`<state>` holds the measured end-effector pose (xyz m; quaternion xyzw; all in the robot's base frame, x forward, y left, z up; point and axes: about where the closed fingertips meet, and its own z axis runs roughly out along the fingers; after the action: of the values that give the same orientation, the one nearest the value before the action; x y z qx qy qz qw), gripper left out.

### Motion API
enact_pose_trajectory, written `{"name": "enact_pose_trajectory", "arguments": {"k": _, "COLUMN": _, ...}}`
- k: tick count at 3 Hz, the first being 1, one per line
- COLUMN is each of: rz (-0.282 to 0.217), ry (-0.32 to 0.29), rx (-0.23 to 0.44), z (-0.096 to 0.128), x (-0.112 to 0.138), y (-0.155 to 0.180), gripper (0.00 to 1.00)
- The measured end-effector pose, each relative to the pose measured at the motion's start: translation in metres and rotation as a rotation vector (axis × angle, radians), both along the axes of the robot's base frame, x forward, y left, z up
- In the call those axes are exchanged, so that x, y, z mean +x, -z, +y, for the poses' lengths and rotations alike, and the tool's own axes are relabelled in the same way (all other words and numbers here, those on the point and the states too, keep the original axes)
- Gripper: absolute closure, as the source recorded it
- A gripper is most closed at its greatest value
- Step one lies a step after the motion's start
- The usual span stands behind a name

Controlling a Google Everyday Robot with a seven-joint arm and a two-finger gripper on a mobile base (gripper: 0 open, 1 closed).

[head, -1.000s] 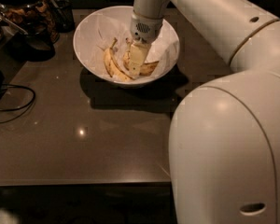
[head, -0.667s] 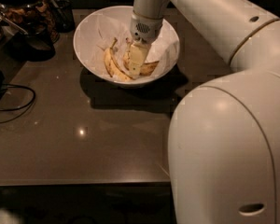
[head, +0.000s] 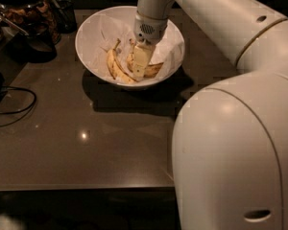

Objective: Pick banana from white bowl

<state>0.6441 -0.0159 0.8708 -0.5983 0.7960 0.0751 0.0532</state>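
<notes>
Item: gripper (head: pixel 140 67), which you are seeing down inside the white bowl (head: pixel 79 43), right at the banana (head: pixel 153 70) lying on paper lining (head: pixel 103 30); grip state cannot be told. Alongside: slimmer banana (head: pixel 113 67).

The white bowl (head: pixel 93 30) is sitting on the table (head: pixel 86 143). Inside the bowl, the gripper (head: pixel 140 70) is hanging at its middle, the banana (head: pixel 155 70) lying right of middle. A jar (head: pixel 26 11) is standing left of the bowl.
</notes>
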Motion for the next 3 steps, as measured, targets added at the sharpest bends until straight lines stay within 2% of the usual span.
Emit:
{"name": "enact_pose_trajectory", "arguments": {"k": 1, "rz": -0.035, "ry": -0.021, "rx": -0.004, "z": -0.036, "x": 0.021, "y": 0.026, "gripper": 0.47}}
{"name": "enact_pose_trajectory", "arguments": {"k": 2, "rz": -0.040, "ry": -0.031, "rx": -0.005, "z": -0.040, "x": 0.024, "y": 0.028, "gripper": 0.48}}
{"name": "enact_pose_trajectory", "arguments": {"k": 3, "rz": -0.052, "ry": -0.033, "rx": -0.007, "z": -0.049, "x": 0.031, "y": 0.031, "gripper": 0.67}}
